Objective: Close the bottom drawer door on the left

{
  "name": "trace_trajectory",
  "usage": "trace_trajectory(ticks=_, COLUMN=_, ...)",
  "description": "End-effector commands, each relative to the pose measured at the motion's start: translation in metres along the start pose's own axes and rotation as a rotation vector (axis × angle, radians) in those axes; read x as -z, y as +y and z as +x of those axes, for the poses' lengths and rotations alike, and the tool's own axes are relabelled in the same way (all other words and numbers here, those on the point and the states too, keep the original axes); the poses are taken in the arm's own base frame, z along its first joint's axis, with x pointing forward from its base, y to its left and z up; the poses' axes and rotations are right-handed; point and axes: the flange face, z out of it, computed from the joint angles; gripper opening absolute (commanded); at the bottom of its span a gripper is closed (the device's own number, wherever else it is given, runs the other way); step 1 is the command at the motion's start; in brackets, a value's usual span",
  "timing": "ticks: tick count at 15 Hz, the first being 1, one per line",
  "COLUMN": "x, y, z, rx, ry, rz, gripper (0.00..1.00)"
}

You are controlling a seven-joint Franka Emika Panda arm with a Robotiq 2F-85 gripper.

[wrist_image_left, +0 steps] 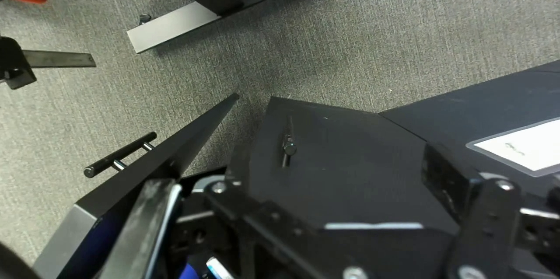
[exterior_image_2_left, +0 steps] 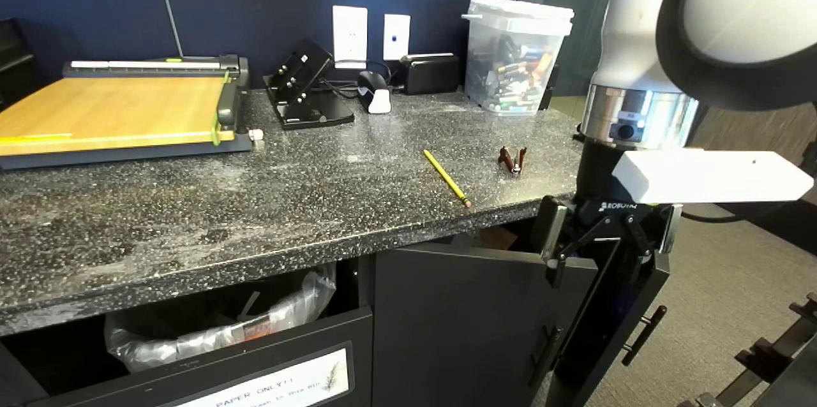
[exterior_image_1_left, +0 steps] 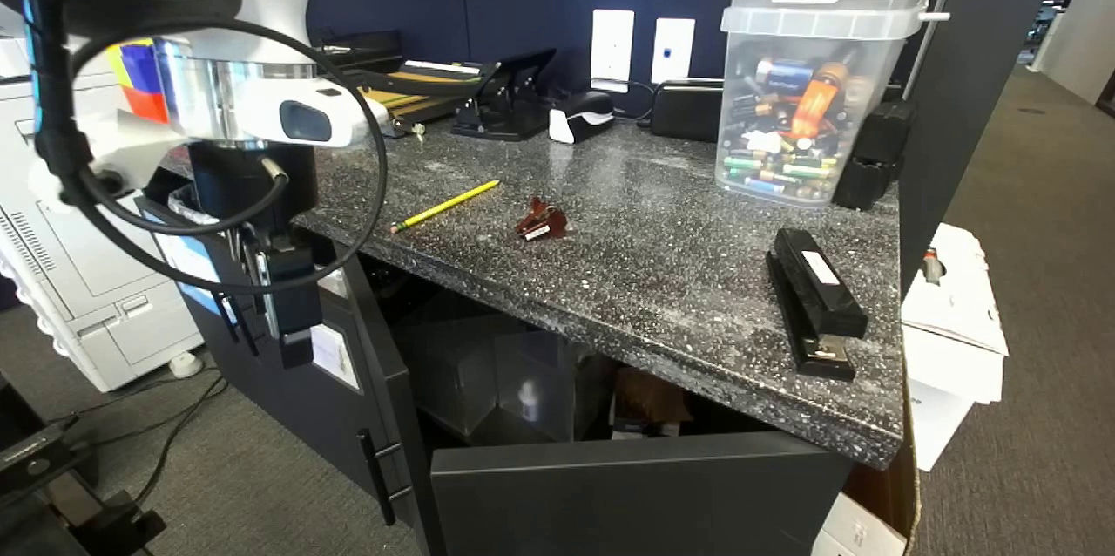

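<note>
The gripper (exterior_image_2_left: pixel 603 260), spread wide and empty, hangs just in front of the countertop (exterior_image_2_left: pixel 255 215), presumably placed to push. Below the countertop, the left bottom drawer door (exterior_image_2_left: pixel 469 318) stands ajar, its handle (exterior_image_2_left: pixel 546 355) likely unneeded for closing.

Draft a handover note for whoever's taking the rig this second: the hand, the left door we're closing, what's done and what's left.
Hand: open, nothing visible in its grip. In an exterior view it overlaps the upper free corner of the left cabinet door; contact can't be told.
Door: ajar, with a bar handle on its outer face.
Nearby: the right cabinet door stands open too; the task doesn't ask for it.
Done: neither door is shut yet.
To do: close the left cabinet door, probably by pushing its outer face.
</note>
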Motion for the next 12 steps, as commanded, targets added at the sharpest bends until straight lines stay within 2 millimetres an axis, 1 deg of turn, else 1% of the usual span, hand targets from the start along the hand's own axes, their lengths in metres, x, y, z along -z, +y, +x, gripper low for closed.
trace_trajectory(ticks=1, x=-0.015, y=-0.013, z=0.009, rx=0.031, ry=0.006, rz=0.008, gripper=1.00)
trace_trajectory(ticks=4, x=-0.028, y=-0.019, z=0.014, rx=0.044, ry=0.011, rz=0.002, gripper=1.00)
trace_trajectory(ticks=9, x=-0.048, y=-0.027, z=0.030, rx=0.037, ry=0.074, rz=0.016, gripper=1.00)
trace_trajectory(ticks=12, x=-0.055, y=-0.030, z=0.040, rx=0.031, ry=0.121, rz=0.032, gripper=1.00)
